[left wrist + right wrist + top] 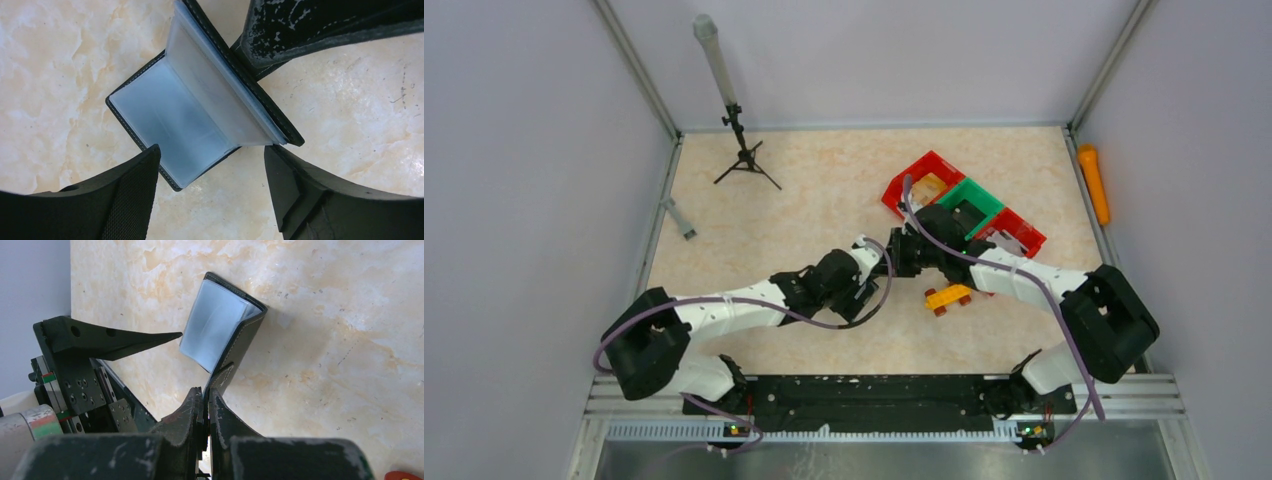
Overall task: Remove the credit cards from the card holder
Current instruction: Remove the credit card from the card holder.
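Note:
The card holder (175, 120) is a small black case, spread open with pale grey-blue clear sleeves showing. My right gripper (207, 390) is shut on its short black strap tab and holds one flap up off the table. The other flap of the holder (220, 330) hangs toward the table. My left gripper (211, 150) is open, its two fingers standing either side of the holder's lower edge without pinching it. From above, both grippers meet at mid-table (892, 260) and hide the holder. No credit cards can be made out in the sleeves.
Red and green brick frames (964, 205) lie just behind the right arm. A yellow-orange toy brick car (949, 297) sits beside that arm. A black tripod (744, 160) stands at the back left, and an orange stick (1094, 185) lies along the right wall.

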You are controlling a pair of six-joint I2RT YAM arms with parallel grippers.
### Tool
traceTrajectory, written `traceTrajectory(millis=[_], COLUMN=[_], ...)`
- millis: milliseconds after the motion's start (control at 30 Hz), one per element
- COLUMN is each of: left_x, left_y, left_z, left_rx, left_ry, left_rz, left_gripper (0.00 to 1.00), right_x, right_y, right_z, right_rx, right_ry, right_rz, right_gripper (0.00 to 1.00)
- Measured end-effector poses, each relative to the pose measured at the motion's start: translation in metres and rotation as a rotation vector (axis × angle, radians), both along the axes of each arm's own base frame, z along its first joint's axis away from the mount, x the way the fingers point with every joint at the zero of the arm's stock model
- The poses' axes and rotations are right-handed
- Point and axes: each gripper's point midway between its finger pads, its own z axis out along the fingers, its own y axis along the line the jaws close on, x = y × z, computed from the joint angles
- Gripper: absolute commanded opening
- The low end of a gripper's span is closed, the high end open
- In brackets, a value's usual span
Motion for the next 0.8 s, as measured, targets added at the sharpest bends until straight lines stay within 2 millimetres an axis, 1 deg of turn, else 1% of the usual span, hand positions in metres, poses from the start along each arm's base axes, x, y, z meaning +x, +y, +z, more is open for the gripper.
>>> traceTrajectory(millis=[167,267,400,533,700,800], left_x=[-0.0009,-0.0001,-0.0001,-0.0001,0.0007,0.0026], left_y=[0.0039,0.0055,0.0061,0.0061,0.0066,0.0081], left_z=[-0.0047,-0.0052,-0.0054,-0.0054,-0.005,-0.0041], left_rx=[0.024,0.03,0.029,0.026,0.025,0.025], left_ry=[0.009,0.006,0.009,0.011,0.009,0.002], left_rz=[0.006,0.015,0.024,0.029,0.038,0.057], left_gripper=[0.74,0.63,0.55,0.45,0.37,0.31], right_x=[0.0011,0.0023,0.0041,0.0051,0.0055,0.0053], right_y=[-0.0012,-0.0023,-0.004,-0.0049,-0.0055,-0.0054], right_z=[-0.0034,-0.0034,-0.0036,-0.0036,-0.0037,-0.0037], right_rx=[-0.007,-0.007,-0.01,-0.01,-0.011,-0.012], right_ry=[0.005,0.003,-0.001,-0.002,-0.007,-0.008], right_rz=[-0.001,-0.002,-0.004,-0.005,-0.001,0.001], right_gripper=[0.0,0.0,0.0,0.0,0.0,0.0])
